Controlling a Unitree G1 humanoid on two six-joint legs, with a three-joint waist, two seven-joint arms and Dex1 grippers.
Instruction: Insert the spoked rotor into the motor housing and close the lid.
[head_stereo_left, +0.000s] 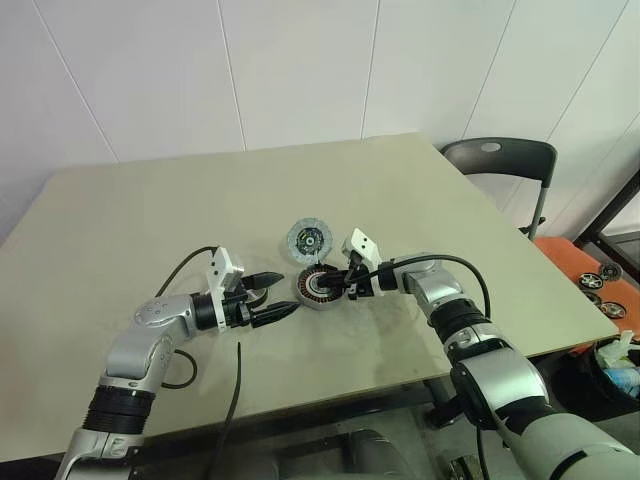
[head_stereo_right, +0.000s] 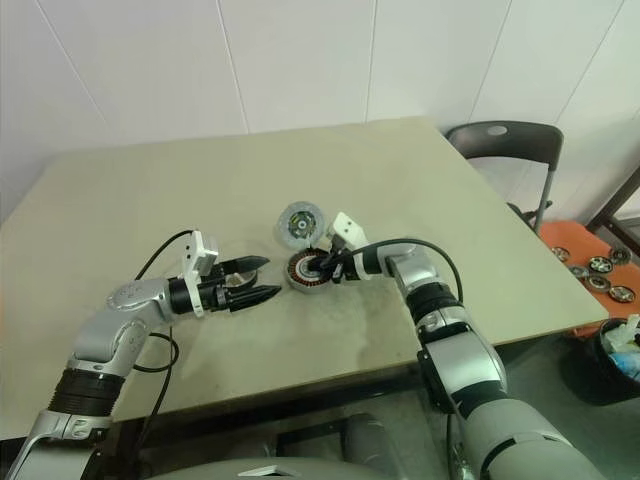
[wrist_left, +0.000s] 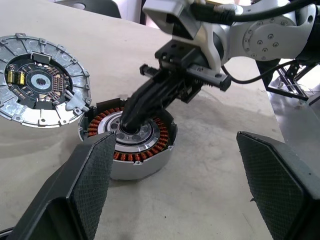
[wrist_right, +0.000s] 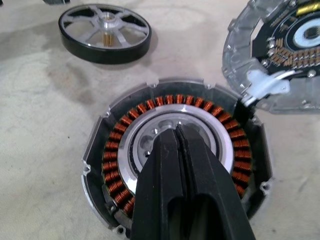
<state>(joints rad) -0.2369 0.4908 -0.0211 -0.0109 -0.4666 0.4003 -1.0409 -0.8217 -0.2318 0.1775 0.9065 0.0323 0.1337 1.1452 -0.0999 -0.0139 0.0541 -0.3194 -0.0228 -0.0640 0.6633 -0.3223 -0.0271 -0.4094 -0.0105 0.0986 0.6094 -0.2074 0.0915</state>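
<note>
The motor housing, a round grey cup with copper windings, sits on the table near the middle. My right gripper is shut, its two black fingers pressed together with nothing between them. Their tips rest in the housing's dark centre. The lid, a flat grey disc, lies just behind the housing, almost touching it. The spoked rotor lies flat on the table on the housing's far side from my right gripper. My left gripper is open, level with the table, its fingertips just left of the housing.
A black chair stands past the table's right corner. Low on the right, an orange tray holds several small wheels. Black cables loop from both wrists, back along the arms.
</note>
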